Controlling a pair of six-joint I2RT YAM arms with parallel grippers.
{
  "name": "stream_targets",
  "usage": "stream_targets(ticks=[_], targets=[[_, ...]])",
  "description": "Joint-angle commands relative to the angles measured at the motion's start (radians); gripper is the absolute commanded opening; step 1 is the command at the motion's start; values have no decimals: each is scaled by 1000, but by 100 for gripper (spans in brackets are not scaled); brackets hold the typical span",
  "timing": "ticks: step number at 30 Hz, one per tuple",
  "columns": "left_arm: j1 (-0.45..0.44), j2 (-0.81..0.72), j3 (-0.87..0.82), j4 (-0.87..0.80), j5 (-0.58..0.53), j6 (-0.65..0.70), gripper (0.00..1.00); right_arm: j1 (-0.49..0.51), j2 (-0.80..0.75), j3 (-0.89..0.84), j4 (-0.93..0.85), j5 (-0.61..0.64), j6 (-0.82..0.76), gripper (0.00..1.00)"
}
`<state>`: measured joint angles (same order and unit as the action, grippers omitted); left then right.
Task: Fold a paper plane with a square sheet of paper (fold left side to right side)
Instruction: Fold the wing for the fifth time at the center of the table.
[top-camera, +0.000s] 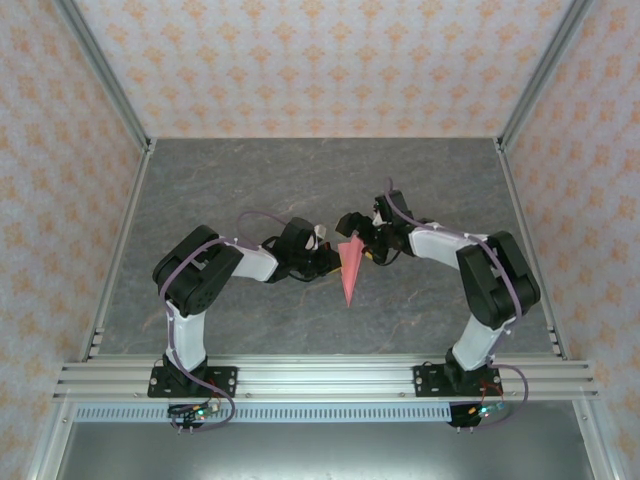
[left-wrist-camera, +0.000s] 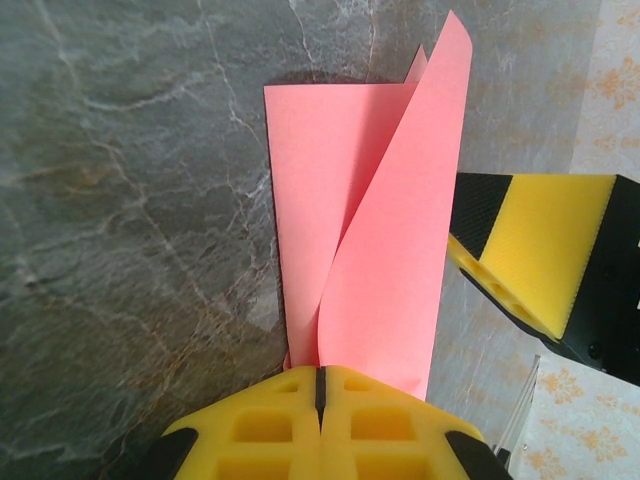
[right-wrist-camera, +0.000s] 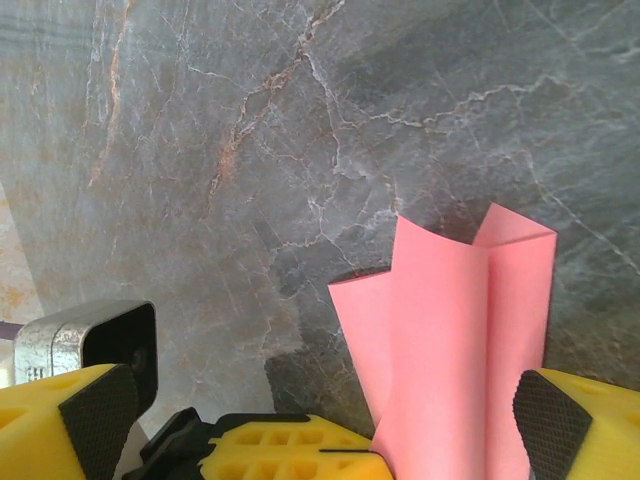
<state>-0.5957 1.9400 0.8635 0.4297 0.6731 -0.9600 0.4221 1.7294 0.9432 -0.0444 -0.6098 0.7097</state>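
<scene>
Paper plane (top-camera: 348, 268): salmon-pink, already narrowed to a slim dart in the top view, sharp tip toward the near edge of the table (top-camera: 250, 180).
Location: mid-table, wide end between the two grippers, held up rather than lying flat; contact with the surface not determinable.
Left gripper (left-wrist-camera: 320, 385): closed completely, yellow fingers (left-wrist-camera: 260, 425) pinching one edge of the paper.
Right gripper (right-wrist-camera: 322, 418): spread wide, holding nothing, one black pad (right-wrist-camera: 550, 420) on each side of the paper, just beside it, no contact evident.
Fold condition: centre crease present; layers splayed apart in a shallow V, one flap curling away from the other in the left wrist view.
Done, as judged: corner folds and narrowing folds, given the pointed outline.
Left, as judged: closing the left half onto the right half, pressing the centre crease flat, then setting the finished plane down and releasing.
Risk, as judged: thin, springy paper, likely to open up if pinched lightly or released early.
</scene>
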Motion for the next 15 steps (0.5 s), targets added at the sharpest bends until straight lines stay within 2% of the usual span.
stream_targets(ticks=[1,9,15], targets=[[5,-25,22,-27,-17,23,0,9,20,29,7,-11,10,100],[6,-24,22,-27,-15,25,0,12,39,34,-7,-3,9,100],[6,-50,31,-43,-18,37,0,13,57,52,-93,21,-17,100]])
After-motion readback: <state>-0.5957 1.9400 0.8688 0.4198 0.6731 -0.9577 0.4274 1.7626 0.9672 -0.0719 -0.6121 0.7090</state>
